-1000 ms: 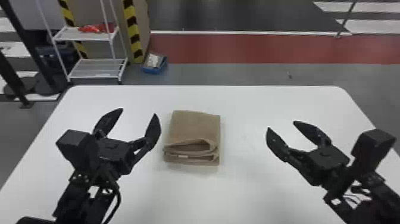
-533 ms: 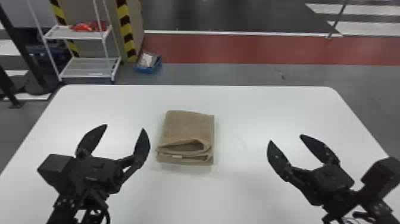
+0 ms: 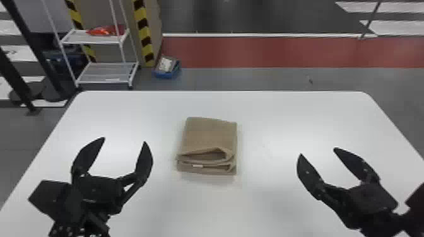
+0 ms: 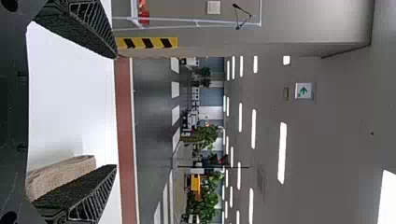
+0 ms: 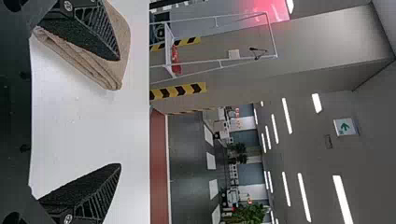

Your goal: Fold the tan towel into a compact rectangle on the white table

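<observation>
Nearest the robot, the left gripper (image 3: 124,140) hung over the table's left side, its fingers wide apart and clamped on nothing; the right gripper (image 3: 318,151) hung over the right side, its fingers likewise spread; the two stood either side of the work, presumably to leave the cloth undisturbed while allowing either arm a way back in.

Between them, set apart from both and somewhat nearer the left, the tan towel (image 3: 208,135) lay on the white table (image 3: 277,205) as a small, thick, roughly rectangular stack; its layered edge faced the robot, the upper fold gaping a little and a small pale tag (image 3: 197,165) showing in the layers beneath; that gape probably came from the cloth's own springiness, with no finger pressing it down; the far part lay flatter, so the stack seemed able to keep its shape unaided.

The folding looked essentially done, the open fingers fitting a finished release; if anything was wanted, it was a light press on the near fold, where a careless pinch might have lifted one layer and skewed the rest; beyond the table, on the floor, stood a white rack (image 3: 105,73) and a blue box (image 3: 167,75) beside it, neither apparently needed for the folding.
</observation>
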`<action>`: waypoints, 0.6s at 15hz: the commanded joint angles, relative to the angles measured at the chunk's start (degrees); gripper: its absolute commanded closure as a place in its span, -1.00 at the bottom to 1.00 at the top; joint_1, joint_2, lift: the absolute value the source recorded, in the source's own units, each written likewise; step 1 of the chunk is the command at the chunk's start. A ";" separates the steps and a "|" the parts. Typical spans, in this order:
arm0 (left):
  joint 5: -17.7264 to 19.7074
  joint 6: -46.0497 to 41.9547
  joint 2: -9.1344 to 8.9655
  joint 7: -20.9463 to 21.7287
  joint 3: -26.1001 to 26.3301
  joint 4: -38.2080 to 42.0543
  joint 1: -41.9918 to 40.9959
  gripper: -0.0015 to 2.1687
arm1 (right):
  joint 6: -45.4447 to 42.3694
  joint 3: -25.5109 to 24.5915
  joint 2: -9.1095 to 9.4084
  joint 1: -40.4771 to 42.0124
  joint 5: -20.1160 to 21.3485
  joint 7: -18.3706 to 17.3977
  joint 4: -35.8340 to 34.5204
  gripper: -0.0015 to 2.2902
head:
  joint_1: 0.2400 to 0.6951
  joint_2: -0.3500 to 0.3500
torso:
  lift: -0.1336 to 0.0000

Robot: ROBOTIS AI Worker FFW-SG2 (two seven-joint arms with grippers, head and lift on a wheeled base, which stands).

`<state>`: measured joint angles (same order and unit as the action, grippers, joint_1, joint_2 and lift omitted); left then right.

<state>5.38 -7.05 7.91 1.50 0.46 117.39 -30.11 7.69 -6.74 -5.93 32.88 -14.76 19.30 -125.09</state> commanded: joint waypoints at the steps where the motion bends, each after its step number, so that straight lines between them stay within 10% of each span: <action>1: -0.19 -0.20 0.00 0.08 -0.11 0.21 -1.09 -0.96 | -3.15 1.47 -0.40 0.87 -0.01 -0.93 0.20 -0.93 | 1.00 0.05 | -0.87; 9: 0.34 -0.55 0.00 0.26 -2.13 1.97 -2.41 -0.96 | -4.74 1.38 -0.49 2.01 -0.27 -1.10 0.11 -0.93 | 1.00 0.15 | -0.87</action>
<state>5.71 -7.59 7.91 1.76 -1.74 119.33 -32.52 3.37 -5.24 -6.39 34.52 -14.93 18.17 -124.80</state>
